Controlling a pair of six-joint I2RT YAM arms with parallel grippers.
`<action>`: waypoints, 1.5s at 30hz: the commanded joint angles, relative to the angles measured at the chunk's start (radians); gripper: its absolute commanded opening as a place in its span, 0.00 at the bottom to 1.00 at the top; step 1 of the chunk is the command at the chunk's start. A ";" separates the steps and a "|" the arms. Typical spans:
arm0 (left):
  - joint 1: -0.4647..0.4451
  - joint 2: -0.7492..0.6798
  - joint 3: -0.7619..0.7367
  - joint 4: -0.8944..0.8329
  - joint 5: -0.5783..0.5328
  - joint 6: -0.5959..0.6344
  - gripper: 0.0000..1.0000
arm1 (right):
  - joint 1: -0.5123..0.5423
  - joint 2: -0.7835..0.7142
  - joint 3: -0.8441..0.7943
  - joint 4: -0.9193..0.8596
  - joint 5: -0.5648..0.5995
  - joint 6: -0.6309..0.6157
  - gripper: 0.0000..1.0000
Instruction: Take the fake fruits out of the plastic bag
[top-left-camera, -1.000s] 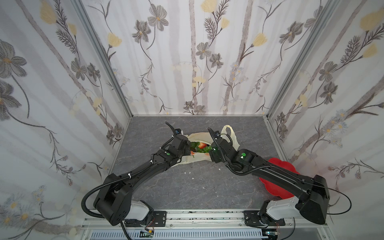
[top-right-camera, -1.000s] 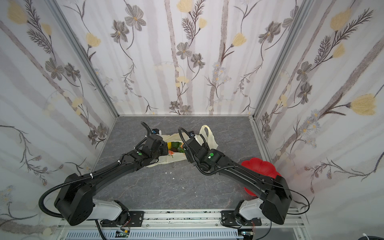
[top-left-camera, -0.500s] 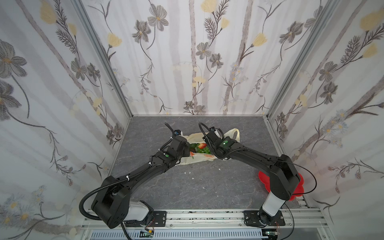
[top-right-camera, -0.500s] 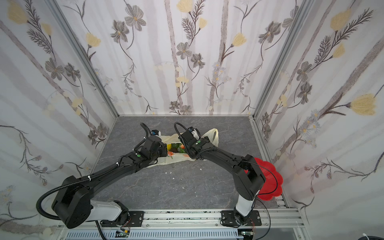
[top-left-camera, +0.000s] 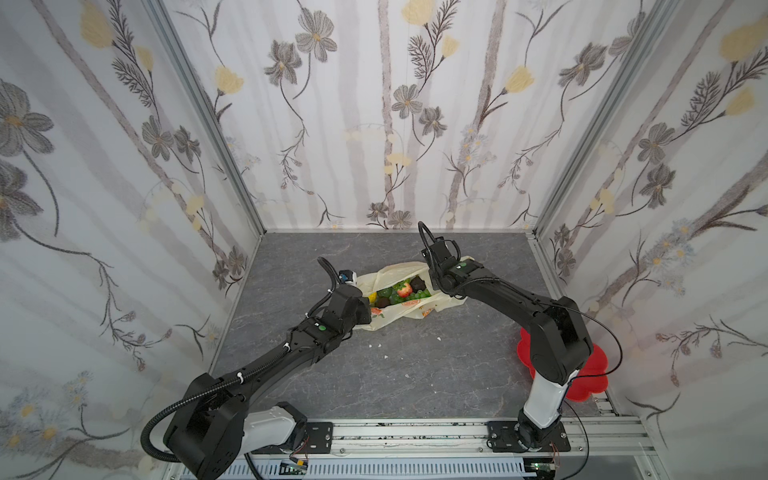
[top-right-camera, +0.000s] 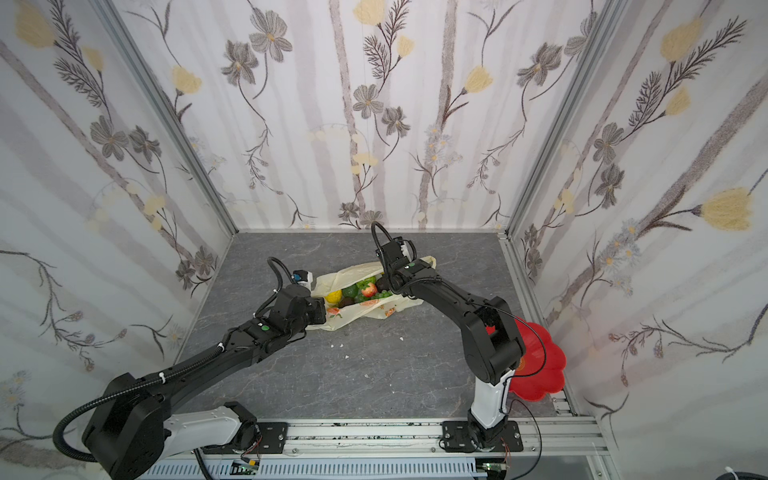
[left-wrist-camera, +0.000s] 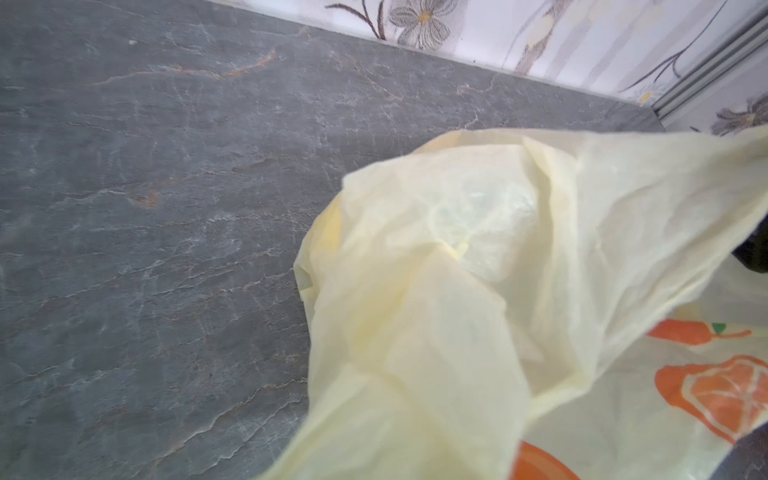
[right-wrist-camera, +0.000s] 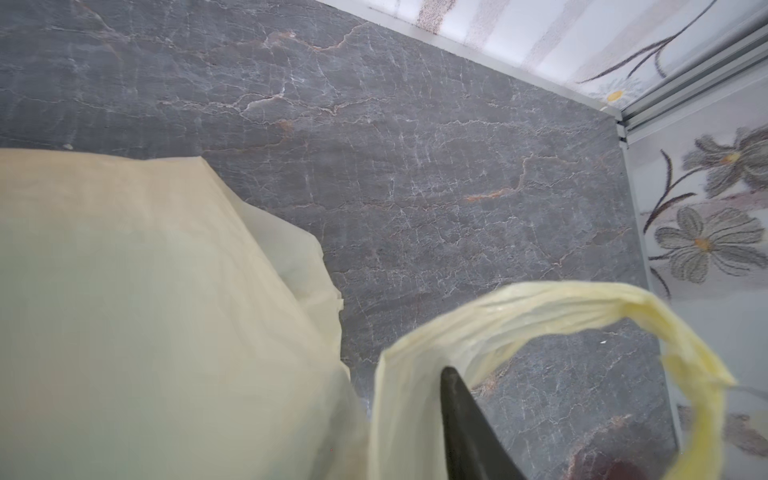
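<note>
Top views, plastic bag (top-left-camera: 409, 309): lies toward the back of the desk (top-left-camera: 415, 374); its mouth is drawn into a longer slit than a second ago.
Fake fruits (top-left-camera: 399, 291): all inside the mouth, with apple (top-right-camera: 369, 289) and lemon (top-right-camera: 333, 296) showing; none is out yet.
Left gripper (top-left-camera: 368, 312): pressed together on the bag's left rim, unchanged.
Right gripper (top-left-camera: 434, 283): has swung to the bag's right end by the handle (right-wrist-camera: 623, 299); whether it has closed on the film cannot be told.
Red dish (top-left-camera: 590, 382): right front edge, well apart from the bag.
Meaning: opening looks nearly done; picking probably follows.
</note>
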 joint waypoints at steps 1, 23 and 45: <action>0.044 -0.040 -0.028 0.050 0.015 0.001 0.00 | -0.054 -0.099 -0.076 0.136 -0.194 0.025 0.20; -0.062 0.117 0.023 0.182 0.065 -0.054 0.00 | -0.222 0.039 0.009 0.307 -0.678 0.230 0.13; -0.093 0.041 -0.051 0.272 0.148 -0.140 0.00 | 0.092 -0.199 -0.016 0.000 -0.152 0.130 0.93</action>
